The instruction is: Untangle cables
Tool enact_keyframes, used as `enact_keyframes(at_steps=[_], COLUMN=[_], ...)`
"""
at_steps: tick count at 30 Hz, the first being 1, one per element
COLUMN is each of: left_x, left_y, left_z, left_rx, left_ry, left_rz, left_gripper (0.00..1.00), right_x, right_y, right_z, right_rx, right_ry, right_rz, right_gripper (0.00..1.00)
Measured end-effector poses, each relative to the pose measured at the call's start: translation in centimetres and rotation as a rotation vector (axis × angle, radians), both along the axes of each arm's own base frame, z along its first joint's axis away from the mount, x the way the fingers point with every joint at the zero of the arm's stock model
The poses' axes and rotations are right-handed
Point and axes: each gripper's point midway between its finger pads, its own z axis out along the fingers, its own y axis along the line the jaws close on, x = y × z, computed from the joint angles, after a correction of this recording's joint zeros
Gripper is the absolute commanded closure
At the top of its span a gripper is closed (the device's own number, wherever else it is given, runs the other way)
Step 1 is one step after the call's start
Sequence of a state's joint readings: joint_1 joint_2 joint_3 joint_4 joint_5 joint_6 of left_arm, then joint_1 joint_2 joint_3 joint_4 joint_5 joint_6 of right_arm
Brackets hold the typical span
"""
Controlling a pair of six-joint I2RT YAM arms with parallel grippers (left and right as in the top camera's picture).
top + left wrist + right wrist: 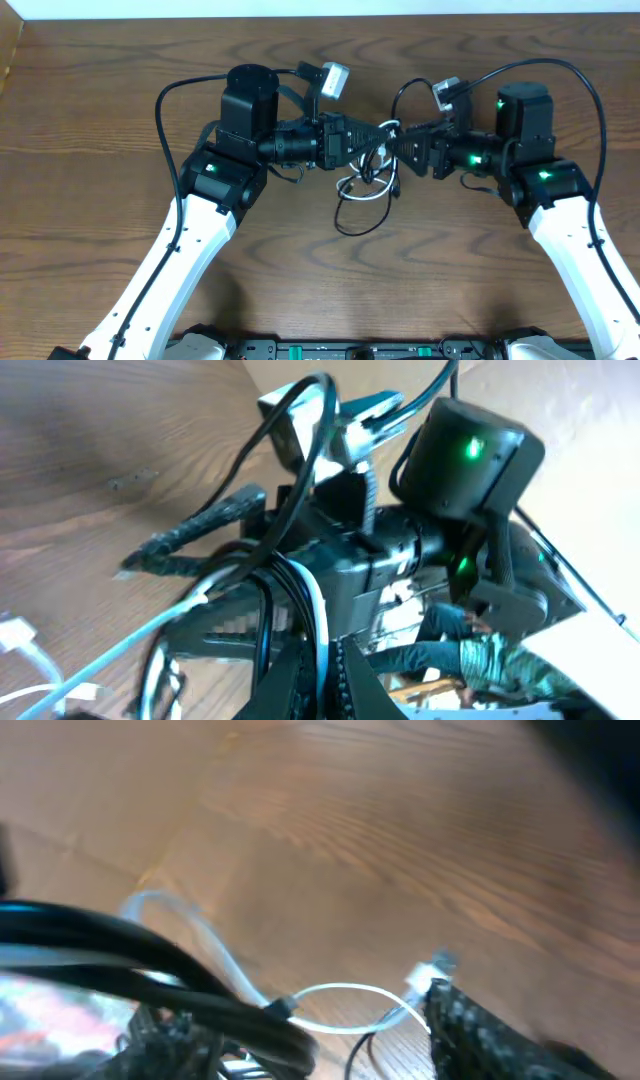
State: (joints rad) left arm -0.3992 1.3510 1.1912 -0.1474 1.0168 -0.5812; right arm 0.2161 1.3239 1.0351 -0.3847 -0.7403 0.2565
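Left fingers are clamped all the way shut. The thin white charging cable runs straight down into the pinch, with a strand of the thin black charging cable going in right alongside it. Looks like both are caught, but I'd only swear to the white one.

Right in front of the left fingers, nearly tip to tip, are the right fingers. Those stand well apart, and a bit of white cable with its little plug end crosses the gap between them. Whether it touches a pad is too blurry to call. I don't see a grip there.

The rest of both cables droops below the left fingers as a knot of small loops. The white ones are tucked just under the pinch, and one bigger black loop sits further out on the side nearer the arm bases, down on the brown wooden desk. Can't tell how much of it actually rests there.

Handling-wise, I'd guess this stuff is super light, floppy and smooth-jacketed. It'll slide through a loose pinch, and the whole knot will tag along if you tug one strand. Nothing looks fragile except maybe the plugs. I'd grab right behind a free plug end, since the plug gives the fingers a stop. Then pull away from the left fingers while they anchor the bundle.
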Motion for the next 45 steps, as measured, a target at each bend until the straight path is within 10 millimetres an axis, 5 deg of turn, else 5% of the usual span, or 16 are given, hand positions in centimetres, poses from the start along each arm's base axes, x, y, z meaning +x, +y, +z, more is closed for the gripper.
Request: enact_keyframes(at_steps=[4,10,18,26,34,39,45], left_x=[0.3,1.2,3.1,5.3,4.5,3.9,3.5], left_y=[-0.1,-0.4,1.6,5.0,4.8,1.5,-2.4], left_z=[0.6,1.8,2.7,2.4,-2.8,-6.2,-13.5], left_rx=[-0.027,-0.077,-0.11,-0.104,0.07,0.171,0.321], left_ry=[0.02,0.007,0.002,0.016,0.113,0.098,0.186], left_rz=[0.014,0.028,0.097,0.193,0.228,0.175,0.122], left_gripper=[0.93,0.92,0.93,0.93,0.91,0.63,0.41], right_x=[0.6,0.5,-0.2,-1.7,-1.7,-1.5,-1.7], right_y=[-0.6,-5.7,-12.1,-13.5,-13.5,-14.4,-16.3], right_z=[-3.5,-8.7,-10.7,-11.4,-11.4,-11.5,-11.6], right_rx=[-0.088,-0.274,-0.449,-0.554,-0.565,-0.536,-0.505], right_ry=[0.171,0.395,0.462,0.486,0.475,0.499,0.545], right_rz=[-0.183,-0.524,-0.755,-0.742,-0.718,-0.732,-0.772], right_gripper=[0.43,0.43,0.55,0.58,0.44,0.39,0.31])
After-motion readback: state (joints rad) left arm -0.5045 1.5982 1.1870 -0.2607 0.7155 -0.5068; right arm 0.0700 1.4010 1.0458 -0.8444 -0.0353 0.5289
